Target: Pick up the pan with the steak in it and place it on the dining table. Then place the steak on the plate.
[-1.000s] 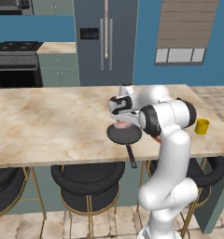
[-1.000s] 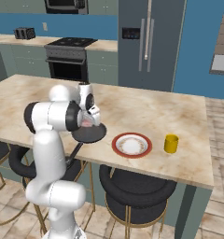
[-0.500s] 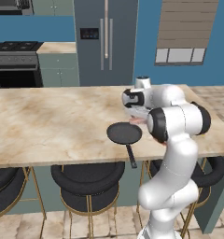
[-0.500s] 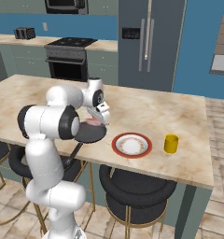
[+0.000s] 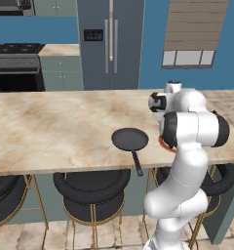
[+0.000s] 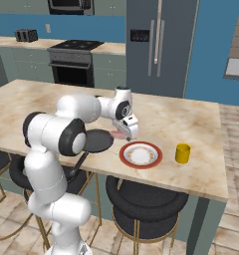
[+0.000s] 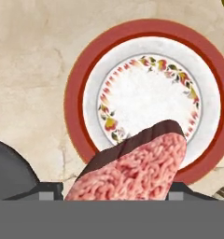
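The black pan (image 5: 130,138) (image 6: 97,140) rests on the dining table (image 5: 50,127) (image 6: 191,119) near its front edge, with nothing in it and its handle sticking out over the edge. My gripper (image 6: 128,132) (image 7: 115,190) is shut on the pinkish steak (image 6: 119,134) (image 7: 137,170) and holds it in the air. The steak hangs over the near-left rim of the red-rimmed plate (image 6: 140,154) (image 7: 81,88), between pan and plate. A sliver of the plate's rim (image 5: 163,143) peeks out behind my arm in the left base view.
A yellow cup (image 6: 181,153) stands just right of the plate. Black stools (image 5: 92,188) (image 6: 146,201) stand under the table's front edge. A stove (image 6: 74,62) and a fridge (image 6: 159,45) stand against the far wall.
The gripper has swung right with the steak, from above the pan to the plate's edge. The pan has stayed in place and lies bare.
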Controlling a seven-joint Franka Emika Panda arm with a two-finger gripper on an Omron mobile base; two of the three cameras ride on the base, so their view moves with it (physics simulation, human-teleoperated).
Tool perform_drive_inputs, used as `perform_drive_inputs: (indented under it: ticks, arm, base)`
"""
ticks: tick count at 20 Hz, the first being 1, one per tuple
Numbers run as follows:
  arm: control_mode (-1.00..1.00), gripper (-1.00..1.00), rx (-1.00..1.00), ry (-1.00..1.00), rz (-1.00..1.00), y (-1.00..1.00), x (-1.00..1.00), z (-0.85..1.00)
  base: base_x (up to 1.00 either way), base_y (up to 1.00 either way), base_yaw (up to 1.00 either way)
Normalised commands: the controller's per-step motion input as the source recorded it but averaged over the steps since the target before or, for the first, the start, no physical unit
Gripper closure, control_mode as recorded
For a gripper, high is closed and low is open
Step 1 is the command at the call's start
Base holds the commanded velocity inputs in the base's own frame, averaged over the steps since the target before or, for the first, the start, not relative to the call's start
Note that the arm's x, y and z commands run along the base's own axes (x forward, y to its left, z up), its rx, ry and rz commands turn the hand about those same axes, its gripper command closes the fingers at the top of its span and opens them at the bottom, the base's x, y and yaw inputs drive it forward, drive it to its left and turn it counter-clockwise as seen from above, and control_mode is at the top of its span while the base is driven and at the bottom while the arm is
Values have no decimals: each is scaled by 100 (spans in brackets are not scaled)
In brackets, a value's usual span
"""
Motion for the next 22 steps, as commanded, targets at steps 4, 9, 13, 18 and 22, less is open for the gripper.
perform_drive_inputs:
  ticks: [4,9,13,18,22]
  arm:
    - [-100,100,5,0,0,-93,-16,-8]
    - [-100,100,4,-6,1,-60,-14,-6]
    - [-100,100,0,0,0,-1,0,-7]
    - [-100,100,0,0,0,0,0,-31]
    - [-100,100,0,0,0,0,0,-31]
  base:
    - [0,0,0]
    - [0,0,0]
    - [0,0,0]
    - [0,0,0]
    - [0,0,0]
